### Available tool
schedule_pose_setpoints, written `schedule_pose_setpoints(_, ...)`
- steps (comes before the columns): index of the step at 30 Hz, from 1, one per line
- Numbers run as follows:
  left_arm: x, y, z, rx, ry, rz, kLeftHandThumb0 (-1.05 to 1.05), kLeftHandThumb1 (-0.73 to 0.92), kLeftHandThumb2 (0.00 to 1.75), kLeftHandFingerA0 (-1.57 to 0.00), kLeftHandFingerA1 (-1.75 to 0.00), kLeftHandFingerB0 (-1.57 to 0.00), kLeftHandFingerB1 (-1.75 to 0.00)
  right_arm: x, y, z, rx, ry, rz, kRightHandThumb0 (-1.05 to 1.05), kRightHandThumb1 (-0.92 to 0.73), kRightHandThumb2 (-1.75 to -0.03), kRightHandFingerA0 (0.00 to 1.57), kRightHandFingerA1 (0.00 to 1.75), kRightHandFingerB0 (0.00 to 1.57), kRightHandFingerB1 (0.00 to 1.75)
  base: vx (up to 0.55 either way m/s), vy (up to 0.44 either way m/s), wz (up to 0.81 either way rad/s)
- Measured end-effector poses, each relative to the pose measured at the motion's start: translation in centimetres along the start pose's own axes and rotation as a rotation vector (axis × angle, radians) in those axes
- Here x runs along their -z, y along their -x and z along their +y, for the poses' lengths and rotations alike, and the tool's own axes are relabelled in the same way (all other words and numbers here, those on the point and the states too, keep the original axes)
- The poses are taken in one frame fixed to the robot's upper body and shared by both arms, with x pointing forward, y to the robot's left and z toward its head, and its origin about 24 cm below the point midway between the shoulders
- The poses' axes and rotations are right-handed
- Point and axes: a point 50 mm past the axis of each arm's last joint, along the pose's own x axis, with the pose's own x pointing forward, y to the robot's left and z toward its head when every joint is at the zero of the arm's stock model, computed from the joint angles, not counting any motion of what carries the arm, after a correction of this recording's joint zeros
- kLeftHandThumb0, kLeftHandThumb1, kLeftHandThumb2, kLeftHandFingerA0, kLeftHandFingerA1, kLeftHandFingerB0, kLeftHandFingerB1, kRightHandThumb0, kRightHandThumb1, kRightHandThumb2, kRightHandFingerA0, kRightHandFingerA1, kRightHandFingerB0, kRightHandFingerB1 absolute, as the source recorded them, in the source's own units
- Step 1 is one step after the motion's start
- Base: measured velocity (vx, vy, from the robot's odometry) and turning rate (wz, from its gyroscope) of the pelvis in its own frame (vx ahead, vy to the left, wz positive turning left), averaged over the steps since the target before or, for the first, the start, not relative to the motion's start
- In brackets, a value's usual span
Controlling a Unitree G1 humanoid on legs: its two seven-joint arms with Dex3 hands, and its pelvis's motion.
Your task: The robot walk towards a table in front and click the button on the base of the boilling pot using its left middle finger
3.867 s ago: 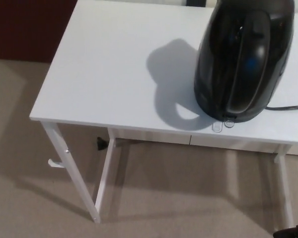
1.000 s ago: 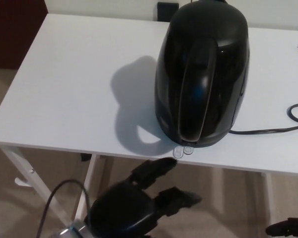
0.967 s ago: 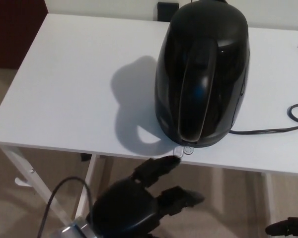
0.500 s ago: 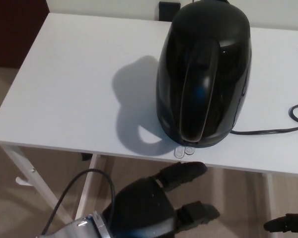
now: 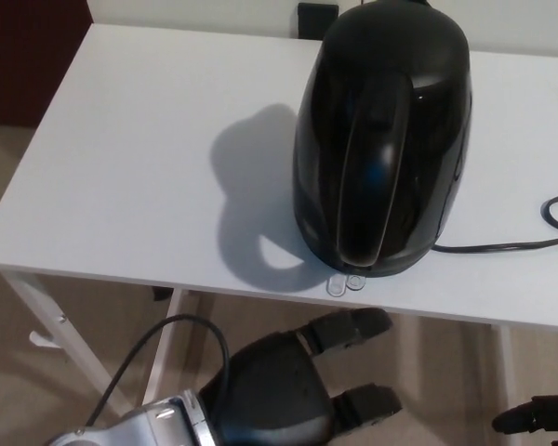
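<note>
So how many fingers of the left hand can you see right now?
2. One finger reaches up toward the clear button at the kettle base; the other sits lower right. A third may be hidden under the left hand.

Boiling pot (image 5: 383, 139) on table (image 5: 130, 167); left robot hand (image 5: 298, 386) before its edge.

Black pot (image 5: 383, 139) — white table (image 5: 130, 158)

Left robot hand (image 5: 279, 390) low, fingers (image 5: 349, 327) apart, pointing right.
</note>
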Motion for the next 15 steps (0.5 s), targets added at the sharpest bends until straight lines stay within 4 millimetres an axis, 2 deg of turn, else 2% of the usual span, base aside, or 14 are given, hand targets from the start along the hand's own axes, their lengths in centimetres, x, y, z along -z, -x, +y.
schedule_pose_setpoints(7, 0.6, -0.5, 0.3, -0.013, -0.004, 0.02, -0.63, 0.62, 0.59, -0.28, -0.31, -0.27, -0.29, -0.1, 0.0, -0.1, -0.002, -0.005, -0.004, -0.33, -0.37, -0.51, 0.98, 0.56, 0.83, 0.54, 0.0, 0.0, 0.0)
schedule_pose_setpoints(11, 0.8, -0.7, 0.1, -0.005, 0.001, 0.029, -0.63, 0.61, 0.59, -0.31, -0.32, -0.27, -0.29, -0.3, -0.1, -0.1, -0.002, -0.004, -0.013, -0.32, -0.37, -0.52, 0.98, 0.57, 0.87, 0.56, 0.0, 0.0, 0.0)
schedule_pose_setpoints(12, 0.9, -0.7, 0.0, -0.002, 0.002, 0.031, -0.63, 0.61, 0.59, -0.31, -0.32, -0.27, -0.29, -0.4, -0.1, -0.1, -0.002, -0.006, -0.016, -0.43, -0.29, -0.67, 0.91, 0.66, 0.83, 0.65, 0.0, 0.0, 0.0)
schedule_pose_setpoints(14, 1.1, -0.8, -0.1, 0.005, 0.003, 0.037, -0.63, 0.62, 0.59, -0.29, -0.31, -0.25, -0.29, -0.4, -0.1, -0.1, -0.003, -0.006, -0.018, -0.44, -0.29, -0.67, 0.92, 0.66, 0.83, 0.65, 0.0, 0.0, 0.0)
schedule_pose_setpoints(15, 1.2, -0.8, -0.2, 0.007, 0.002, 0.039, -0.63, 0.63, 0.6, -0.28, -0.31, -0.25, -0.29, -0.4, -0.1, -0.1, -0.004, -0.006, -0.018, -0.36, -0.37, -0.53, 1.01, 0.59, 0.87, 0.57, 0.0, 0.0, 0.0)
